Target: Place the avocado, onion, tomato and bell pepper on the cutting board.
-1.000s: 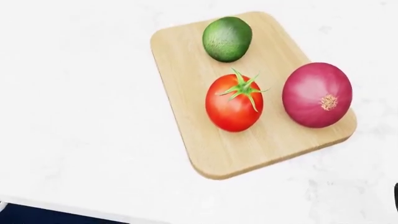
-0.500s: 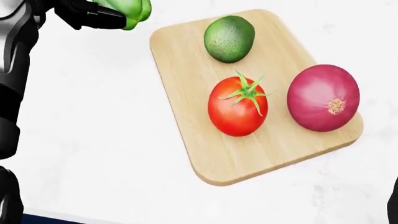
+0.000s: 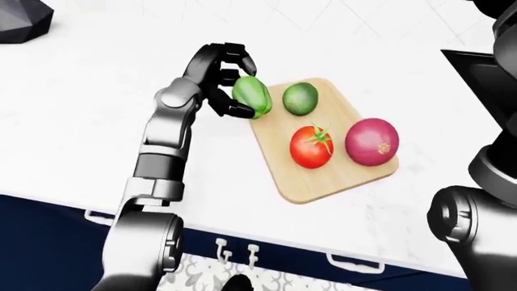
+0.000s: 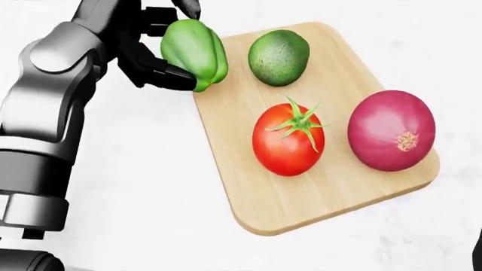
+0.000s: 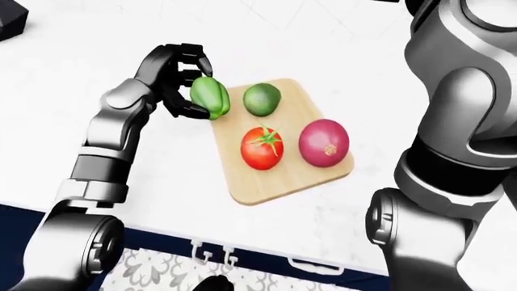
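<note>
Three items sit on the light wooden rounded-corner cutting board [image 4: 286, 197]: dark green oval avocado [image 4: 278, 57] near the board's top edge, red round tomato with green stem [image 4: 289, 140] about mid-board, purple-red round onion [image 4: 391, 130] at the board's right edge, root end facing up toward the camera. All three apart from each other, none touching.

Fourth item, the glossy green bell pepper [image 4: 196, 53], is in the left hand [image 3: 222, 79]. Black fingers [image 4: 162, 73] close round it from the left and underneath; pepper sits over the board's top-left corner, partly overhanging the white marble worktop [image 4: 135, 186]. Can't tell if it touches the board or is held just above it. Pepper is just beside the avocado, small gap between them.

Board lies rotated on the worktop, long axis running top-left to bottom-right in head view, well in from the worktop's near edge.

Right hand: not visible. Only the right arm [image 5: 460, 121] shows, in the right-eye view along the right side, raised clear of the board.

Dark navy cabinet fronts with white handles [image 3: 356, 264] show under the worktop edge in the eye views.
</note>
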You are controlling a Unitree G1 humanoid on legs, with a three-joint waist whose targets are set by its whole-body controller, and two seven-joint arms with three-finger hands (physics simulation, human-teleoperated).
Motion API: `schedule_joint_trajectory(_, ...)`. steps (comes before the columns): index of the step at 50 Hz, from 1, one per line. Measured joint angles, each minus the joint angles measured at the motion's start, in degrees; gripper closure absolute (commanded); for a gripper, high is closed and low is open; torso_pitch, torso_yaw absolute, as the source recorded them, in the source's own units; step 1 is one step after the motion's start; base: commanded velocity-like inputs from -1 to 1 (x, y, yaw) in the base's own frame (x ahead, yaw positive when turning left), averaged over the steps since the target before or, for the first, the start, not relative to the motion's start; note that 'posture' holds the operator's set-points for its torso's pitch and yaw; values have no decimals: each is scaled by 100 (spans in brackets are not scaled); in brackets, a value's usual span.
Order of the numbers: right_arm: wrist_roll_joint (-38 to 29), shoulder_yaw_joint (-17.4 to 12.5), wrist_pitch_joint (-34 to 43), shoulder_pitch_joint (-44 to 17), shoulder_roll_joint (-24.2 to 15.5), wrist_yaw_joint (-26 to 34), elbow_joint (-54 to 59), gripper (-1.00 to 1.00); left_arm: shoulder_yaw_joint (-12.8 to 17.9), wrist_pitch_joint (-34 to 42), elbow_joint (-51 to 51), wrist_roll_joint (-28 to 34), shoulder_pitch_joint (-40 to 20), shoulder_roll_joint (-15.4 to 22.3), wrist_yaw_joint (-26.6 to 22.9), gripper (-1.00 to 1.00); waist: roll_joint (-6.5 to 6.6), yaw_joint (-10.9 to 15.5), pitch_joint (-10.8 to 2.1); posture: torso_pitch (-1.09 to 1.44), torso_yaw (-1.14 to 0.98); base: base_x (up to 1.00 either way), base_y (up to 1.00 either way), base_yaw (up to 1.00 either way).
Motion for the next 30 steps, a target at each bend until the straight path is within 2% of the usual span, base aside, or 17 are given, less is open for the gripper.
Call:
schedule_joint_trajectory(10,37,-45,5,60,-17,-26,-99,-100,-71,-10,-113,19,147,-158,13,100,-18,28,-22,22,23,0,0,0)
schedule_joint_trajectory(30,206,-137,41,227,-119,-99,-230,-100,-142,-333,402,72,-158,-376,98,100,-43,57,-23,22,23,0,0,0)
